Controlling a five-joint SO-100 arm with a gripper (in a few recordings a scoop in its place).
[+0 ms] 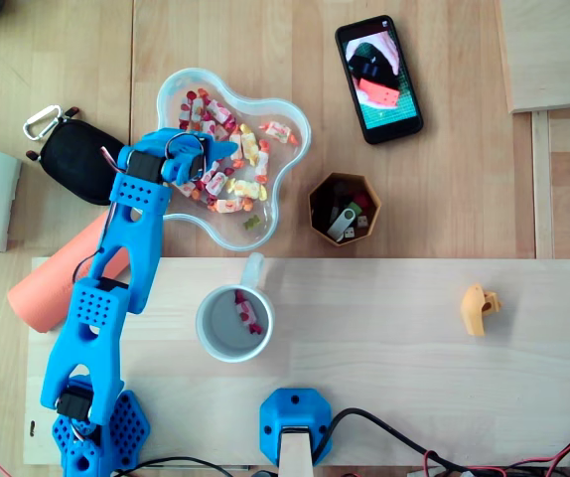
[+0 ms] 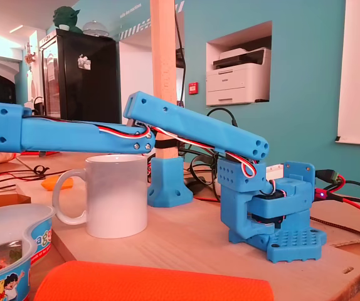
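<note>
Now, gripper (image 1: 206,167): I see it down inside the bowl (image 1: 299,129), right over the candies (image 1: 250,149); whether its jaws are apart or hold anything, I cannot tell.
Candies: heaped in the bowl, around the gripper.
Mug (image 1: 220,338): just below the bowl in the overhead view, a few candies inside.

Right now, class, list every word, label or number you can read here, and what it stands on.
No text here can be read with certainty.
On the bowl: coloured letters on its side, blurred.
On the sweets: wrapper print, too small.
On the back wall: slanted lettering up high, too small.
</note>
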